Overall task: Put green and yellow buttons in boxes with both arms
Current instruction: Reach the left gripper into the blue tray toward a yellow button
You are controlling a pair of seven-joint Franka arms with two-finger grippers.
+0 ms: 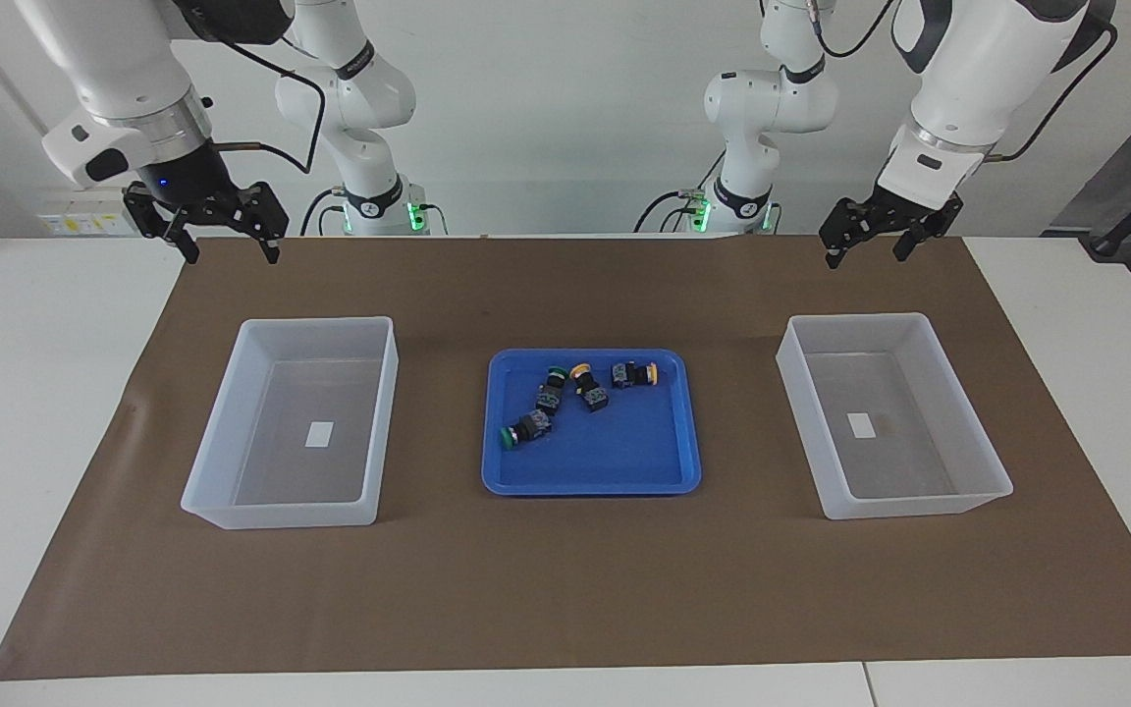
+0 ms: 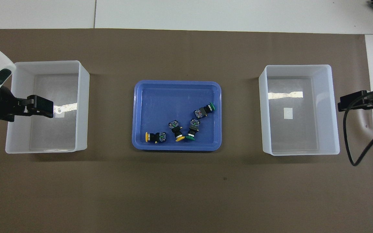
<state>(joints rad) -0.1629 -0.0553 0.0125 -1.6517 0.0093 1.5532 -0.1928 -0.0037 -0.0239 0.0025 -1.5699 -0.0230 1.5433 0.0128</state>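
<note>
Four buttons lie in the blue tray [image 1: 590,462] at mid-table: two green ones [image 1: 526,429] [image 1: 553,385] and two yellow ones [image 1: 587,385] [image 1: 636,374]. From overhead the greens [image 2: 203,111] [image 2: 192,129] and yellows [image 2: 176,129] [image 2: 155,137] lie on their sides. One translucent white box [image 1: 315,322] [image 2: 262,113] stands at the right arm's end, the other box [image 1: 860,317] [image 2: 83,106] at the left arm's end; each holds only a white label. My right gripper [image 1: 231,253] [image 2: 351,102] hangs open, high over the mat by its box. My left gripper [image 1: 868,255] [image 2: 40,106] hangs open, high by the other box. Neither holds anything.
A brown mat [image 1: 565,589] covers most of the white table and carries the tray and both boxes. The tray [image 2: 173,97] sits midway between the boxes. A black cable [image 2: 348,139] loops down from the right arm beside its box.
</note>
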